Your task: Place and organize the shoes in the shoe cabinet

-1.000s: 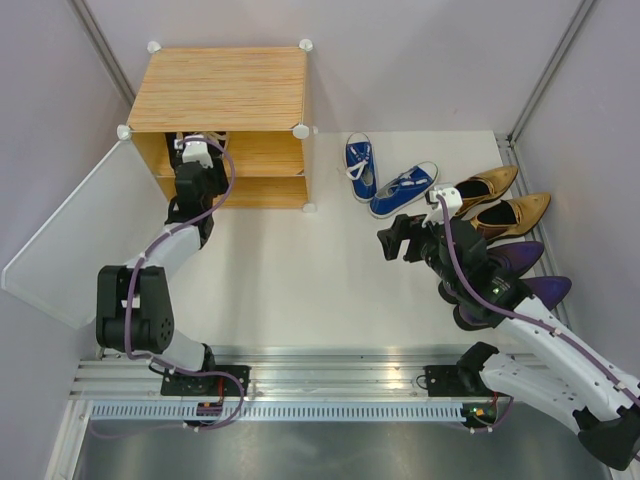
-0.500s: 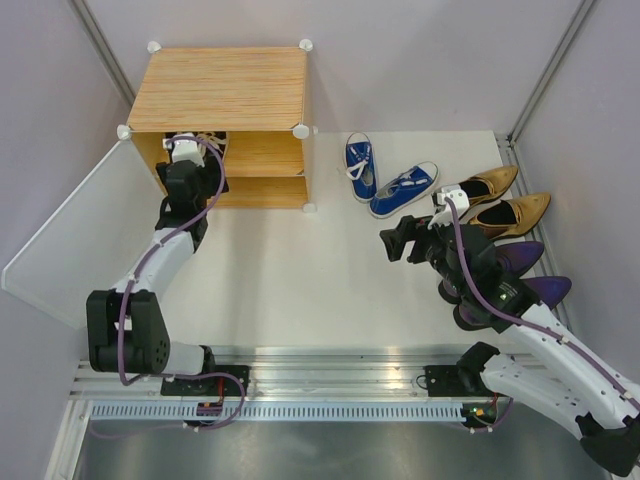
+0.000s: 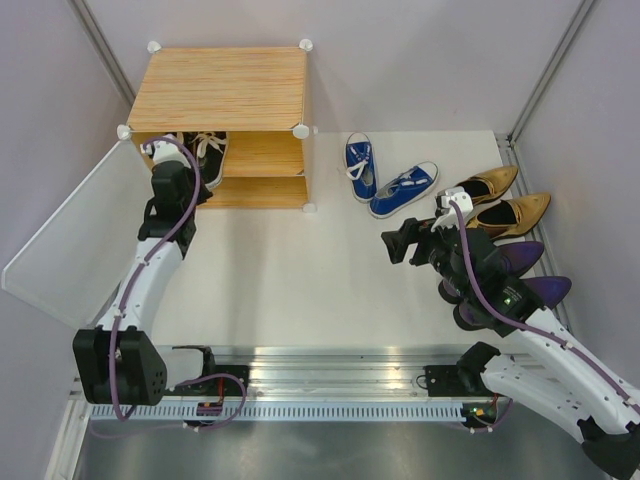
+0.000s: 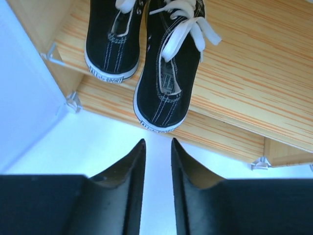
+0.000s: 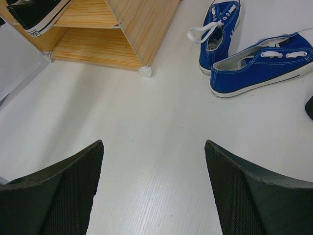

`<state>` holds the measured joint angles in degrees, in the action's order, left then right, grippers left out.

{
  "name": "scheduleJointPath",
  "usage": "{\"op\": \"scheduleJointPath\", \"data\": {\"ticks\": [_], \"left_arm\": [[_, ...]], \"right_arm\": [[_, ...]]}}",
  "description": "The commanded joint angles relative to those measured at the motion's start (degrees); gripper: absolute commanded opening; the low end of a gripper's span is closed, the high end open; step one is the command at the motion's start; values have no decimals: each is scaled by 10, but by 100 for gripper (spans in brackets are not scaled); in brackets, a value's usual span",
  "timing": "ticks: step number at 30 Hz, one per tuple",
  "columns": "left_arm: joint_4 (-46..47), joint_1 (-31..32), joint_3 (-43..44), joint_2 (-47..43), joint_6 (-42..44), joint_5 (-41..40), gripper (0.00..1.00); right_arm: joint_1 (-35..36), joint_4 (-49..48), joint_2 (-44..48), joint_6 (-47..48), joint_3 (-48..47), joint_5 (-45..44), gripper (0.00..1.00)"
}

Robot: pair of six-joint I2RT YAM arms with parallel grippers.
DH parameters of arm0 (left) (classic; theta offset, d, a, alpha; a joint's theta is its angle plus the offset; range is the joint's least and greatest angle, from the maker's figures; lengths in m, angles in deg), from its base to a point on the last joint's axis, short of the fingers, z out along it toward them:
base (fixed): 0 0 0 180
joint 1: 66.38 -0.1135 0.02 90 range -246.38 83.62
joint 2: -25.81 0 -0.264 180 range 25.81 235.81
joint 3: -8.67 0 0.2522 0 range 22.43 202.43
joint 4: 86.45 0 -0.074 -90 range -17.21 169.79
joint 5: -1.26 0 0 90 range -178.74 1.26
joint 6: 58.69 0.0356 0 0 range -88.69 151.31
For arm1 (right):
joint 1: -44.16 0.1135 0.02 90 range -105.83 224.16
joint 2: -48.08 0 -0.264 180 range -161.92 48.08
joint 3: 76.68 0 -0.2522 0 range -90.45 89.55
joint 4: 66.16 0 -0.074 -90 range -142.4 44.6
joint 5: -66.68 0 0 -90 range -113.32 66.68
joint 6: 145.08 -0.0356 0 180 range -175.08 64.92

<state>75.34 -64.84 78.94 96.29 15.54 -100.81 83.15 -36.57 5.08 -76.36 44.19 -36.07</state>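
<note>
Your right gripper (image 5: 154, 144) hung over the bare table (image 3: 300, 290) with its jaws spread wide and nothing between them, facing about 10 o'clock toward the near right corner of the cabinet (image 3: 220, 85). At 3 o'clock from that gripper the purple heels (image 3: 522, 257) lay partly under the arm. Just beyond them, at about 2 o'clock, lay the gold heels (image 3: 500, 182), and all four toes pointed to 3 o'clock. At 12 o'clock from the gripper the blue sneakers (image 3: 403, 188) sat close together on the table, just beside the cabinet's right side, one pointing away and the other angled toward 2 o'clock. Over at your 10 o'clock, your left gripper (image 4: 157, 144) hovered before the cabinet's left front, its jaws drawn to a thin slit and holding nothing. Straight ahead of it, at 12 o'clock, the black sneakers (image 4: 168, 73) stood side by side at the left end of the upper shelf, heels toward the gripper. The right shoe's heel overhung the shelf's front edge, and its white laces were tied in a bow. The door (image 3: 70, 230) stood open, swung out toward 9 o'clock.
</note>
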Motion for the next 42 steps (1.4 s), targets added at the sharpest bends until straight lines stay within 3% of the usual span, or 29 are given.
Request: {"op": "scheduleJointPath", "data": {"ticks": [1, 5, 11, 42], "left_arm": [[-41, -7, -3, -13, -57, 1, 29], [-42, -12, -14, 0, -75, -3, 14], [-32, -14, -9, 40, -76, -11, 4], [66, -14, 103, 165, -37, 29, 3]], "right_arm": [[-1, -19, 7, -4, 0, 5, 88], [-2, -19, 5, -3, 0, 5, 88], [-2, -19, 3, -3, 0, 5, 88], [-3, -19, -11, 0, -5, -4, 87]]}}
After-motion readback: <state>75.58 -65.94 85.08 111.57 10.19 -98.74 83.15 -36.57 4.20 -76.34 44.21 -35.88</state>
